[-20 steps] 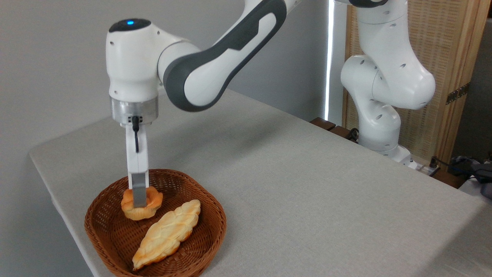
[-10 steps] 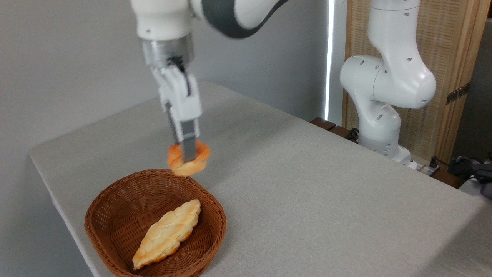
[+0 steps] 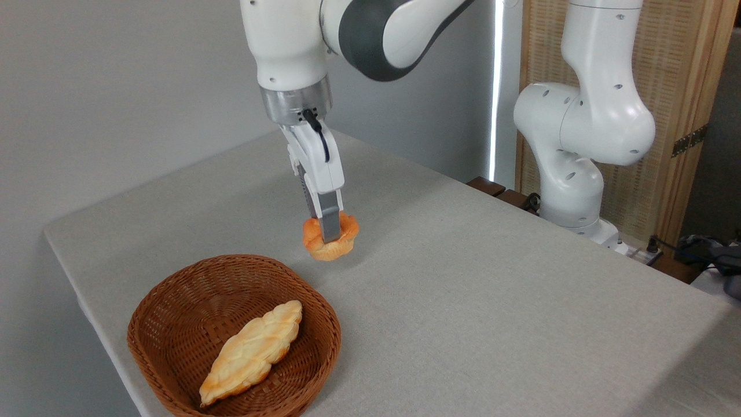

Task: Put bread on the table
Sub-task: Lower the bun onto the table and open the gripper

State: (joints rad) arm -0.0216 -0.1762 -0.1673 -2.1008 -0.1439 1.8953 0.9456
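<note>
The bread, a small round orange-golden bun with a lobed top, hangs in my gripper, which is shut on it from above. It is up and to the right of the basket, low over the light grey table, clear of the cloth. One finger crosses the front of the bun and the other is hidden behind it.
A brown wicker basket stands near the table's front left corner with a pale braided loaf lying in it. The arm's white base rises at the table's far right edge, before a wooden screen.
The gripper lifted the bun out of the basket, carried it up and to the right past the rim, and now holds it above the table.
</note>
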